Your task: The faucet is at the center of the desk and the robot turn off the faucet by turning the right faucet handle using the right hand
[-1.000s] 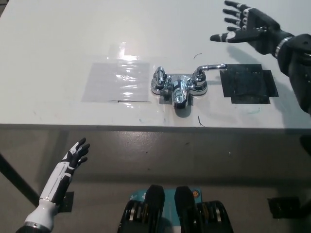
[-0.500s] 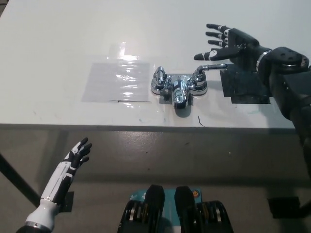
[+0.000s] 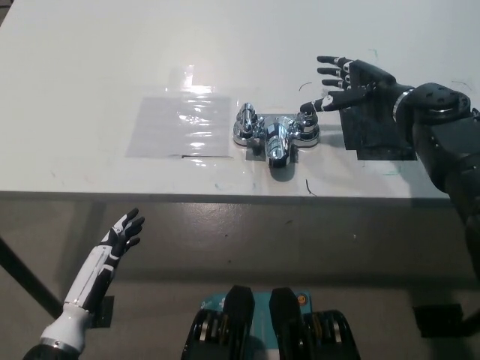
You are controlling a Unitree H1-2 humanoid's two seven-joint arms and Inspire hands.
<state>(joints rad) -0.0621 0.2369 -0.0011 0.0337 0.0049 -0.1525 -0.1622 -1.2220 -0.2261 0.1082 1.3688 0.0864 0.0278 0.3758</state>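
The black right hand (image 3: 358, 84) hangs over the white desk (image 3: 90, 67), just to the right of the chrome faucet (image 3: 276, 134), with its fingers (image 3: 334, 72) spread apart and holding nothing. Its lowest fingertip sits right at the right faucet handle (image 3: 307, 118), and from up here I cannot tell whether it actually touches the metal or only covers it. The lever of that handle is mostly hidden under the hand. The palm floats above a black taped patch (image 3: 379, 135) stuck to the desk on the faucet's right.

The faucet stands near the middle of the desk, close to the front edge, its spout pointing toward the robot and its left handle (image 3: 246, 118) standing clear of both hands. To the faucet's left lies a shiny clear plastic sheet (image 3: 180, 124), flat on the surface and catching the light.

The white left hand (image 3: 120, 236) rests low at the lower left, below the desk's front edge and well apart from the faucet, its fingers open and loosely fanned.
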